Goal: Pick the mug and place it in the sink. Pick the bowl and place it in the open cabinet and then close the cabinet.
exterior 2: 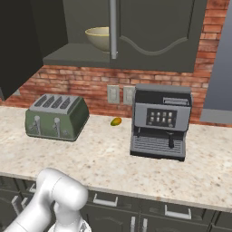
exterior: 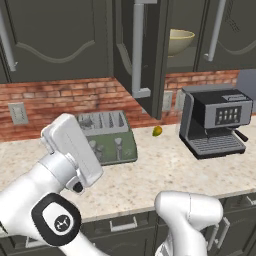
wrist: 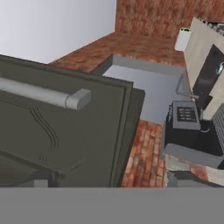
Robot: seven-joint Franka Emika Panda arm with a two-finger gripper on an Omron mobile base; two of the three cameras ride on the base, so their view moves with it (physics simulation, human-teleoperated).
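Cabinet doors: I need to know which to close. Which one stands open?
The cabinet door swung out edge-on above the toaster, exposing the bowl on its shelf; its neighbours sit flush.

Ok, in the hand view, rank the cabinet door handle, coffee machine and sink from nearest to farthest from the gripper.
1. cabinet door handle: closest, just ahead of the gripper, to the left.
2. coffee machine: right side, beyond the door's edge.
3. sink: farthest, upper right.

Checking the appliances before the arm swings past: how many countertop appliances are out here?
2. A green toaster sits at the counter's left, and a coffee machine stands to its right, beneath the cabinet. More may be out of frame.
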